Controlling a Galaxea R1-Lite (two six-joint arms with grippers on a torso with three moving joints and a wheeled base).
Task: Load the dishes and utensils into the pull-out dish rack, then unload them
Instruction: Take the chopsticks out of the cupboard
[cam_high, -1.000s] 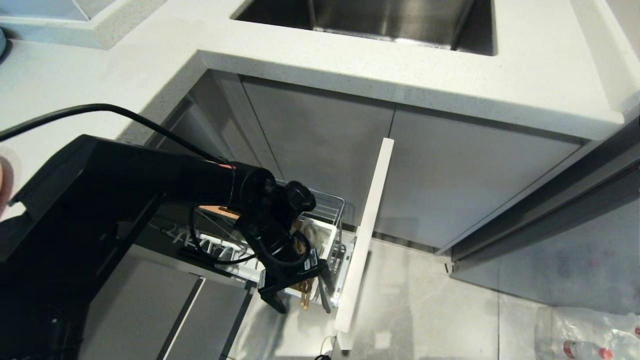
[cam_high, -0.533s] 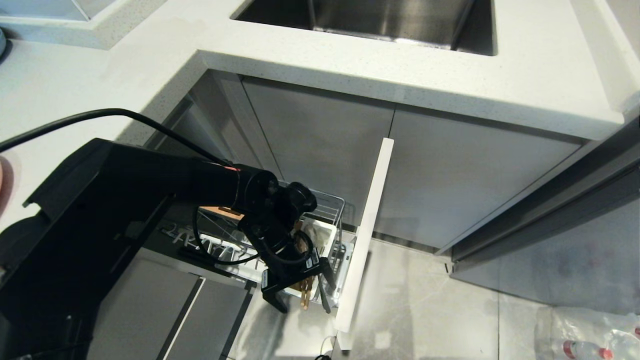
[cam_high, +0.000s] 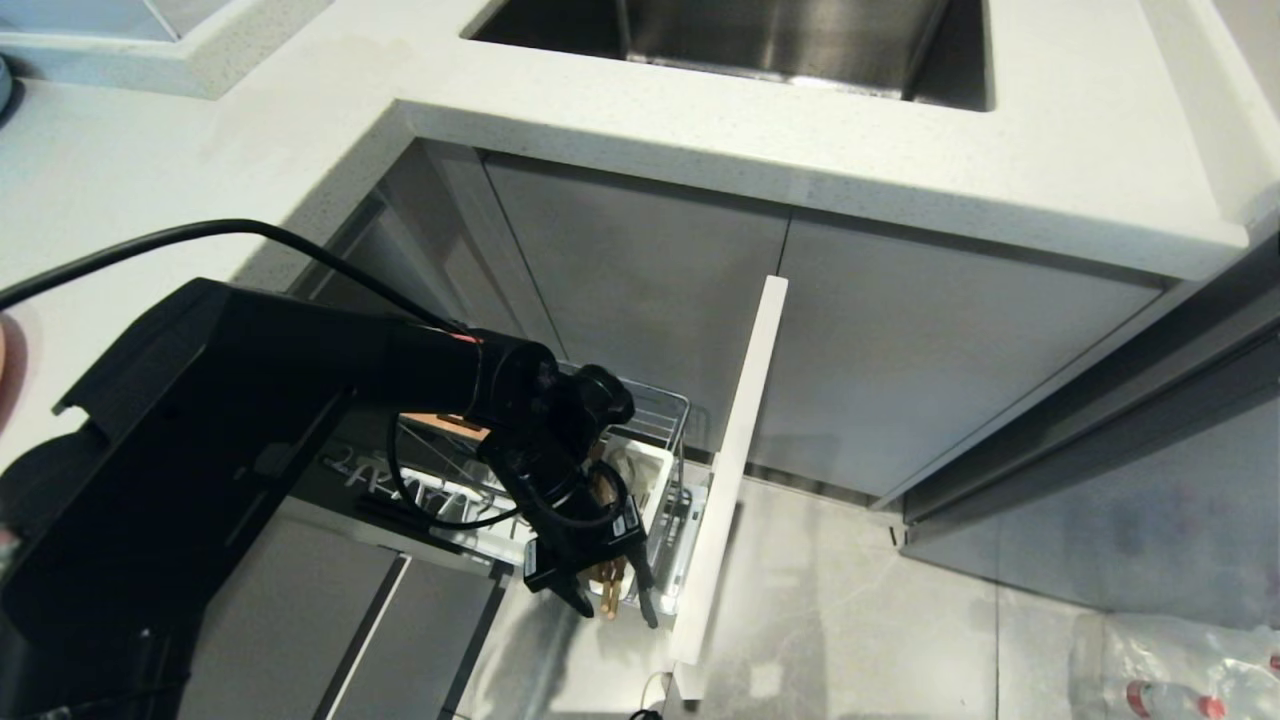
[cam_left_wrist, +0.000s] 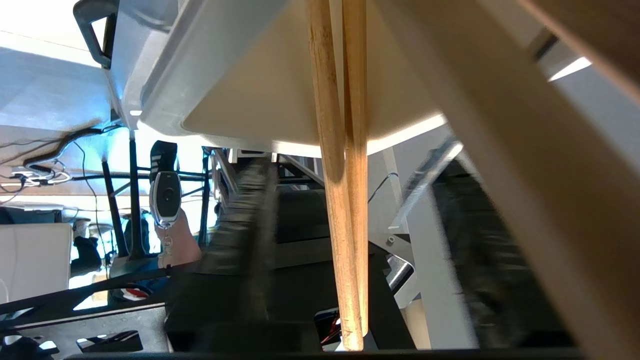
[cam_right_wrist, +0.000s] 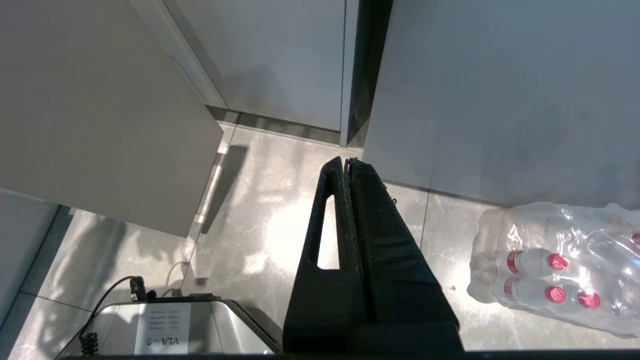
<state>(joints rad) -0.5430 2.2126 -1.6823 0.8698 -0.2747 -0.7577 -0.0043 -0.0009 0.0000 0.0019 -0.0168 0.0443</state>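
The pull-out dish rack (cam_high: 665, 400) stands drawn out below the counter, behind its pale drawer front (cam_high: 740, 450). A pair of wooden chopsticks (cam_high: 607, 590) sticks out of the rack's white cutlery box (cam_high: 655, 465). My left gripper (cam_high: 615, 612) reaches down at the box with one finger on each side of the chopsticks. In the left wrist view the chopsticks (cam_left_wrist: 340, 200) run between the blurred fingers (cam_left_wrist: 250, 240) with gaps on both sides, so the gripper is open. The white box (cam_left_wrist: 240, 75) lies beyond. My right gripper (cam_right_wrist: 348, 161) hangs shut over the floor. Bowl, plate and spoon are not seen.
The white counter (cam_high: 700, 130) with a steel sink (cam_high: 760, 40) overhangs the grey cabinet doors. A shrink-wrapped pack of water bottles (cam_right_wrist: 560, 265) lies on the floor at the right. A person's hand holding a remote (cam_left_wrist: 167, 200) shows in the left wrist view.
The left gripper's fingers have drawn closer together around the chopsticks. The left arm has hardly moved and the right arm is still.
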